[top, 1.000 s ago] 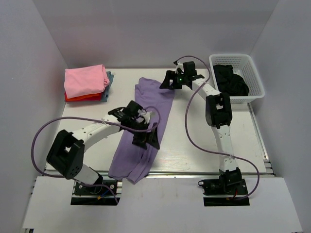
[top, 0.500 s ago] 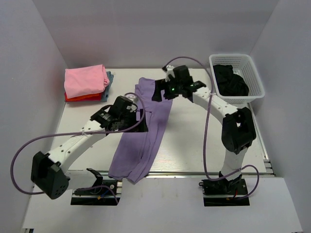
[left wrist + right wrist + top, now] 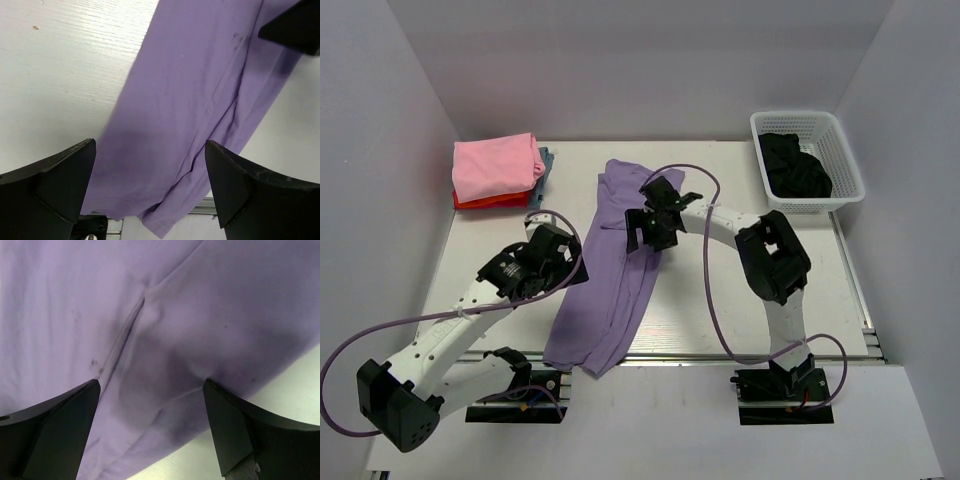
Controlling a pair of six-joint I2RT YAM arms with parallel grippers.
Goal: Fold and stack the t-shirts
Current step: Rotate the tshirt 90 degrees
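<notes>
The lavender t-shirt (image 3: 165, 300) filled nearly the whole frame, with a puckered seam running diagonally and small dark specks beside it. The right gripper (image 3: 151, 390) stood spread wide over the cloth, holding nothing. White table (image 3: 295, 390) showed at lower right.

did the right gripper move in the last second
Yes: the right gripper came left and nearer, away from the white basket, over the lavender t-shirt.
</notes>
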